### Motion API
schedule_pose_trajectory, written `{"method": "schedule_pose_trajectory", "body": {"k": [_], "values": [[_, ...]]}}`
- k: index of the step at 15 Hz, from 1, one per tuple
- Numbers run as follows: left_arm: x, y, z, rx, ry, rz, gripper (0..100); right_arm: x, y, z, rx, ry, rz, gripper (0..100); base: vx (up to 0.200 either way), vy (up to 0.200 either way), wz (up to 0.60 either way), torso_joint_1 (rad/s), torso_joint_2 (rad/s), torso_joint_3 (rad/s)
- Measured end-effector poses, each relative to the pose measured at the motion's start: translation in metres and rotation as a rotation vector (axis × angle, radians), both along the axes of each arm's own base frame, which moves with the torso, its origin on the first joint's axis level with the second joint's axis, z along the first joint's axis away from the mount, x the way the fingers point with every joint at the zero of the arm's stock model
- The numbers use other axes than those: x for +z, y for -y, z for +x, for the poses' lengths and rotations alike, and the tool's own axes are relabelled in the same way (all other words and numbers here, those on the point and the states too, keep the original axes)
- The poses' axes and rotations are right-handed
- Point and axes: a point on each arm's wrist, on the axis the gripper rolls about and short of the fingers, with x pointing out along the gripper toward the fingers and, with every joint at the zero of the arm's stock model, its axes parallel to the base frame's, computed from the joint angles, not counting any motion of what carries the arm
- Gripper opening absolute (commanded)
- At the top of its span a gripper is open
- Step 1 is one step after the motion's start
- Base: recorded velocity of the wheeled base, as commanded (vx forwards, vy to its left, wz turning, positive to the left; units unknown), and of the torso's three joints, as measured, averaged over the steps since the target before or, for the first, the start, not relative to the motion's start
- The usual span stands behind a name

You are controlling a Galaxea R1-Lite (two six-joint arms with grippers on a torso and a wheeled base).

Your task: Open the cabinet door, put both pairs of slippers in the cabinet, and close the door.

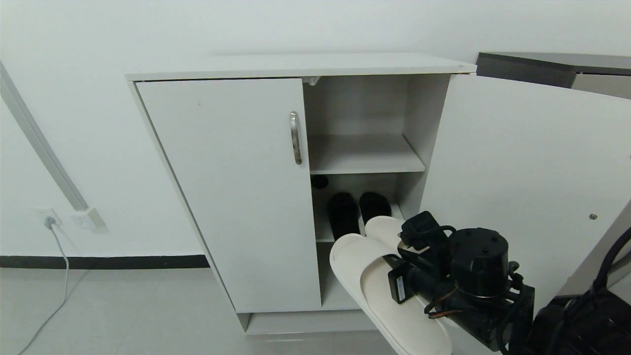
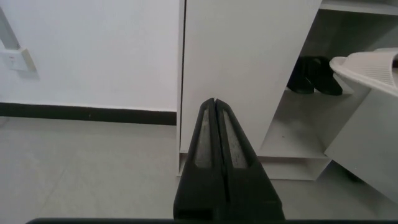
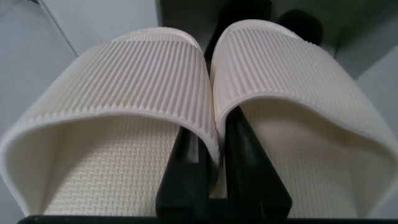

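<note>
The white cabinet (image 1: 222, 197) stands against the wall, its left door shut and its right door (image 1: 522, 167) swung wide open. A black pair of slippers (image 1: 357, 212) lies on the middle shelf inside. My right gripper (image 1: 394, 268) is shut on a cream pair of slippers (image 1: 374, 276), pinching the two inner edges together just in front of the open compartment. The ribbed straps of the cream slippers (image 3: 205, 81) sit over the fingers (image 3: 249, 168) in the right wrist view. My left gripper (image 2: 214, 134) is shut on nothing, low and to the left of the cabinet front.
The upper shelf (image 1: 365, 155) is bare. A metal handle (image 1: 295, 137) runs down the shut left door. A wall socket with a cable (image 1: 49, 222) sits at the far left above a black skirting strip. Grey floor spreads in front of the cabinet.
</note>
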Motion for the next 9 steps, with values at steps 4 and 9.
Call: {"method": "schedule_pose_trajectory", "body": {"k": [4, 9], "values": [[0.000, 0.000, 0.000, -0.001, 0.000, 0.001, 0, 0.001, -0.006, 0.005, -0.006, 0.029, 0.026, 0, 0.000, 0.000, 0.00, 0.000, 0.00, 0.000], [0.000, 0.000, 0.000, -0.001, 0.000, 0.001, 0, 0.005, -0.031, 0.023, -0.196, -0.068, 0.009, 0, 0.000, 0.000, 0.00, 0.000, 0.00, 0.000]]}}
